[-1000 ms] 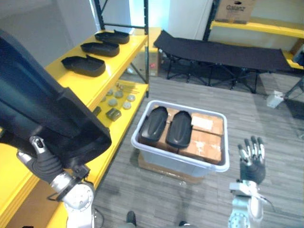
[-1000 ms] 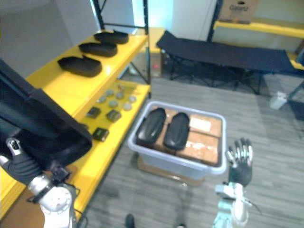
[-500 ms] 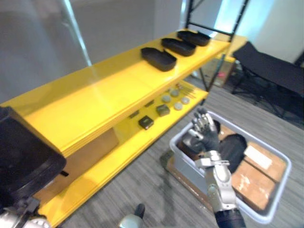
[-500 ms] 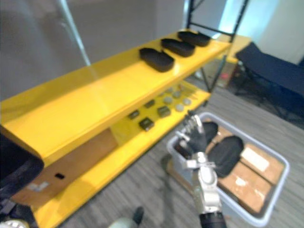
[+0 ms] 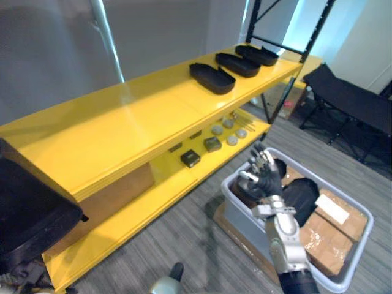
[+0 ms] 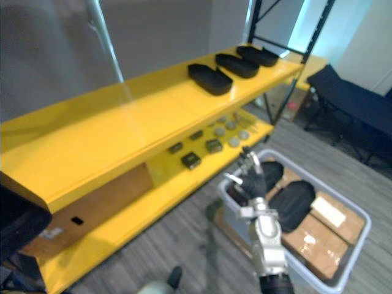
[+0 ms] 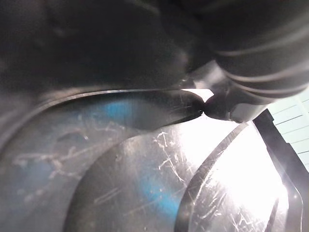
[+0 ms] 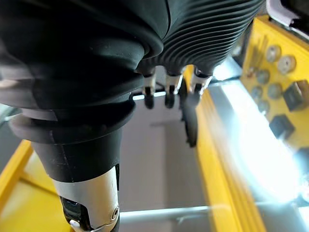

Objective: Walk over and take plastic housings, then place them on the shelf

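While three housings lie on the shelf, a fourth hangs beside it; left hand fingers cannot be told, right hand fingers relaxed.

The shelf is bright yellow, and the far housings on its top are glossy black. The floor is grey with fine stripes. To the right, the pale grey bin holds brown cardboard boxes and black near housings.

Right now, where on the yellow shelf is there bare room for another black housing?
The top board is bare from the nearest housing to its near end. Its far end is crowded with three housings; the lower board holds small parts below them.
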Tool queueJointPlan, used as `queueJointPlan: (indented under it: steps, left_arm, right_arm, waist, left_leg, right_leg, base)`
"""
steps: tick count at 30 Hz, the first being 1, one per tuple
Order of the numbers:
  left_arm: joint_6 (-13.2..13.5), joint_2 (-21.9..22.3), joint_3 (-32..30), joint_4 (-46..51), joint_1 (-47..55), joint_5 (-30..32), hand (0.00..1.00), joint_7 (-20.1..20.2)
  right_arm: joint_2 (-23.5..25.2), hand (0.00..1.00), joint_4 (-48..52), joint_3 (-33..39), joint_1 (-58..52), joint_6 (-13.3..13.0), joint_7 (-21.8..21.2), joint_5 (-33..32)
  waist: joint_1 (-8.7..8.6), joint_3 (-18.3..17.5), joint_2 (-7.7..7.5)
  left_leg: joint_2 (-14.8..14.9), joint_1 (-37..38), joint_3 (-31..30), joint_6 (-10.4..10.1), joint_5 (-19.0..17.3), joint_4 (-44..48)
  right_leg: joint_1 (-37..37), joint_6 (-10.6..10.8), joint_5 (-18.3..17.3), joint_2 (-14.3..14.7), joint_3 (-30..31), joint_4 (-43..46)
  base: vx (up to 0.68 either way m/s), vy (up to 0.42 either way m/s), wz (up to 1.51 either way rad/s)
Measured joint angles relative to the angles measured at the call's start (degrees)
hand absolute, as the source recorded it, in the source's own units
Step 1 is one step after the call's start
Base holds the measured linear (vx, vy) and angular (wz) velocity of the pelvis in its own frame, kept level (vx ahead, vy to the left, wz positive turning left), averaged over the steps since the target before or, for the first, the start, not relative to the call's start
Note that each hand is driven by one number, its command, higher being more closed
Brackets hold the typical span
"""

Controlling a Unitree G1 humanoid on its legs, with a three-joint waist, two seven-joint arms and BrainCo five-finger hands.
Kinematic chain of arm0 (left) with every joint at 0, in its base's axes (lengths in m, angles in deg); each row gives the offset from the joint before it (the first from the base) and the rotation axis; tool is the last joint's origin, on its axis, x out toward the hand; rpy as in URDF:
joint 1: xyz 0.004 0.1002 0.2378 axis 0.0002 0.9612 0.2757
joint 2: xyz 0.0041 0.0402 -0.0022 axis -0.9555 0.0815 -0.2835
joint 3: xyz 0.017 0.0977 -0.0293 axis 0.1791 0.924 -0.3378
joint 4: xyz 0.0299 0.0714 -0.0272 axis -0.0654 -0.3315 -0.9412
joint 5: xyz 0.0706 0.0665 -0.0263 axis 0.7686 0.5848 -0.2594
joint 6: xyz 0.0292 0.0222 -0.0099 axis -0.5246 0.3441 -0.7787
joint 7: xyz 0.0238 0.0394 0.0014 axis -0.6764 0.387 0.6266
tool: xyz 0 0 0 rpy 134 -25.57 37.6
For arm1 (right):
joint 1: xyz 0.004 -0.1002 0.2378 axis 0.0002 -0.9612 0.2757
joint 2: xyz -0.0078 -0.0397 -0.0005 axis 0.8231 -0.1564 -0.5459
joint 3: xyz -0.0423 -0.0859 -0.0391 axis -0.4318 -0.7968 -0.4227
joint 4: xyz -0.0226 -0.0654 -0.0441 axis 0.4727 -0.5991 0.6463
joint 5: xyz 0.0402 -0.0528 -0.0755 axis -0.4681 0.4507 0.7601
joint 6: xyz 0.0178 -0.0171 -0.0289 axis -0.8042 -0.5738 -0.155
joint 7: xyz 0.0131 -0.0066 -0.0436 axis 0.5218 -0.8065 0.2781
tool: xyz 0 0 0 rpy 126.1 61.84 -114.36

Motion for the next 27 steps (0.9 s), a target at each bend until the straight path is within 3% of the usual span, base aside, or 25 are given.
queueJointPlan:
  steps: [3,5,10,16,18,19,20,21,24,25,27]
  left_arm:
    - [0.07,-1.12,1.98,0.00,-2.69,-0.06,1.00,1.17]
    - [0.06,-1.57,3.51,-0.01,-3.74,-1.69,1.00,2.84]
    - [-1.43,-1.77,4.58,-0.27,-3.31,-2.38,1.00,3.15]
    - [-1.39,-4.05,5.51,-1.31,-3.53,-3.84,1.00,3.45]
    - [-1.39,-4.11,5.74,-1.91,-3.71,-3.77,1.00,3.30]
    - [-1.32,-4.52,5.73,-1.91,-3.84,-3.79,1.00,3.15]
    - [-1.27,-4.83,5.72,-1.91,-4.04,-3.77,1.00,2.86]
    - [-1.25,-5.34,5.74,-2.06,-4.70,-3.77,1.00,2.70]
    - [-0.61,-6.80,5.99,-2.14,-6.92,-3.23,1.00,2.83]
    - [-0.44,-7.82,7.33,-2.15,-7.82,-3.28,1.00,2.81]
    - [0.27,-11.16,10.11,-2.22,-9.10,-3.28,1.00,2.92]
  right_arm:
    - [-0.11,0.00,1.90,1.57,-2.80,0.10,0.65,1.06]
    - [-1.24,0.00,2.24,2.23,-4.03,0.12,2.67,1.77]
    - [-1.33,0.00,2.28,2.20,-0.90,-0.18,3.81,3.24]
    - [-2.03,0.00,2.55,1.84,-0.74,-0.64,3.97,3.42]
    - [-3.70,0.00,2.58,1.73,-0.66,-0.67,3.93,3.39]
    - [-4.34,0.00,2.60,1.68,-0.56,-1.24,3.85,3.39]
    - [-4.58,0.00,2.66,1.68,-0.32,-1.68,3.80,3.39]
    - [-4.73,0.00,2.67,1.71,0.46,-2.41,3.79,3.39]
    - [-5.06,0.00,2.80,2.06,0.38,-2.92,3.96,3.33]
    - [-5.46,0.00,2.84,2.36,-0.32,-2.94,4.18,3.34]
    - [-5.50,0.00,4.84,3.44,-2.74,-3.18,4.44,3.40]
  waist:
    - [-1.04,0.70,-0.74]
    - [-1.60,1.23,-0.45]
    - [-0.31,2.06,-0.25]
    - [-0.18,3.85,0.89]
    - [-0.20,4.63,1.17]
    - [-0.14,4.84,0.45]
    - [-0.14,5.22,-0.02]
    - [-0.18,6.60,-0.30]
    - [-1.98,10.43,0.15]
    - [-3.16,11.54,0.56]
    - [-3.38,11.87,0.65]
  left_leg:
    - [0.27,-2.17,4.16,0.65,0.13,0.04]
    - [0.02,-2.27,4.04,1.90,2.37,0.03]
    - [-1.21,-1.94,2.08,3.13,2.24,0.31]
    - [-0.20,-0.95,5.24,3.54,1.44,0.07]
    - [0.28,-1.53,7.36,3.52,1.46,0.09]
    - [0.19,-2.72,8.75,3.48,1.51,0.23]
    - [0.05,-3.34,9.08,3.16,1.75,0.34]
    - [-0.08,-4.19,9.57,2.55,2.23,0.39]
    - [1.16,-8.36,7.89,2.29,1.85,7.13]
    - [1.13,-10.15,5.24,1.89,0.43,10.41]
    - [0.96,-12.02,1.94,1.80,0.28,11.50]
  right_leg:
    - [1.69,0.97,0.69,-0.28,-5.78,0.29]
    - [2.74,0.95,0.68,-0.73,-7.41,2.80]
    - [1.05,0.07,1.06,-3.45,-3.61,9.94]
    - [0.95,-0.50,1.38,-3.23,-0.95,9.92]
    - [0.07,-1.91,-0.26,-3.15,-0.77,9.50]
    - [-0.94,-2.88,-2.68,-3.23,-0.53,8.67]
    - [-1.35,-2.68,-4.16,-3.24,-0.08,8.04]
    - [-1.95,-0.35,-6.03,-3.13,0.50,7.67]
    - [-3.21,0.78,-7.20,-2.37,0.54,12.92]
    - [-3.47,0.70,-7.11,-1.52,3.02,15.67]
    - [-5.75,0.08,-7.07,0.06,10.15,19.84]
  base:
    - [0.02,0.025,1.02]
    - [0.05,0.094,1.26]
    - [0.06,0.072,0.28]
    - [0.01,-0.015,-0.16]
    - [-0.05,-0.081,-0.23]
    - [-0.06,-0.121,-0.24]
    - [-0.07,-0.132,-0.16]
    - [-0.10,-0.126,0.03]
    - [-0.10,-0.076,0.44]
    - [-0.07,-0.003,0.84]
    - [-0.03,0.053,0.97]
